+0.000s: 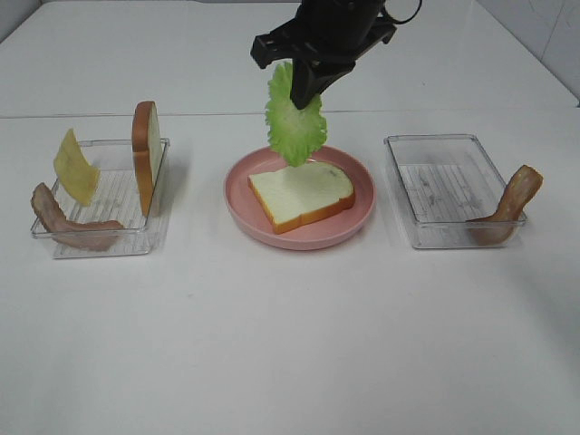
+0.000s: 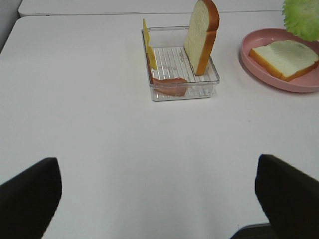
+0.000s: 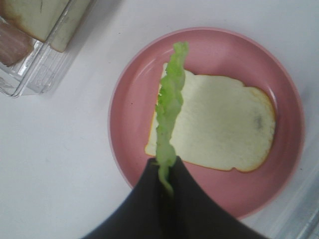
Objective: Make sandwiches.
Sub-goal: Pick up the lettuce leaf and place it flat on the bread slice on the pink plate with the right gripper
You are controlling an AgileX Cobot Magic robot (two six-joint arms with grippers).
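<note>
A bread slice [image 1: 302, 195] lies flat on the pink plate [image 1: 358, 222] at the table's middle. Above it hangs the green lettuce leaf [image 1: 295, 120], pinched at its top by my right gripper [image 1: 306, 89], which is shut on it; the right wrist view shows the lettuce [image 3: 170, 106] edge-on over the bread [image 3: 219, 127]. In the left tray [image 1: 111, 240] a second bread slice [image 1: 148, 156] stands upright beside a cheese slice [image 1: 75, 167] and a bacon strip [image 1: 68, 226]. Another bacon strip [image 1: 509, 207] leans in the right tray [image 1: 433, 190]. My left gripper [image 2: 157, 196] is open, well back from the left tray [image 2: 180, 93].
White table all around, with a seam running across behind the trays. The right arm's dark body hangs over the back middle of the table.
</note>
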